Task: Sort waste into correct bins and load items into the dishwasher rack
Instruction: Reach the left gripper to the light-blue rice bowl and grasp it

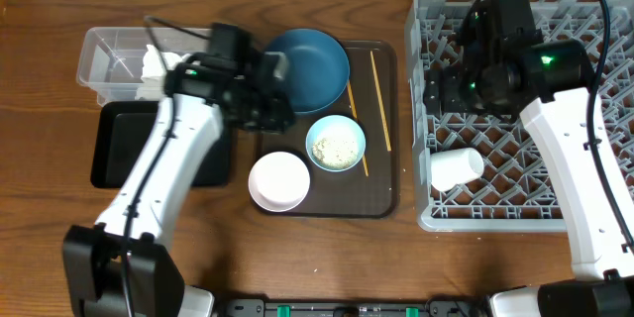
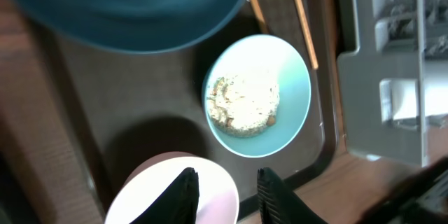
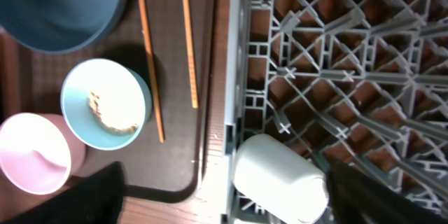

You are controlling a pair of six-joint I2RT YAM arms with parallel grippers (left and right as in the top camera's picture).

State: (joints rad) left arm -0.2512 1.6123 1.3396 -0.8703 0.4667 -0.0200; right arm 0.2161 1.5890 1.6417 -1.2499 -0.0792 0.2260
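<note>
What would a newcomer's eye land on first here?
The big grey dishwasher rack on the right dominates, a white cup lying on its side in its near-left corner. On the brown tray mid-table, the pale blue bowl holds beige crumbs, and the left gripper hangs open above the tray, near the white bowl.

Wooden table [image 1: 327, 267] carries clear tub [image 1: 104, 64], black tray [image 1: 114, 149] seemingly touching it, brown serving tray [image 1: 376, 183], grey rack [image 1: 424, 220].
</note>
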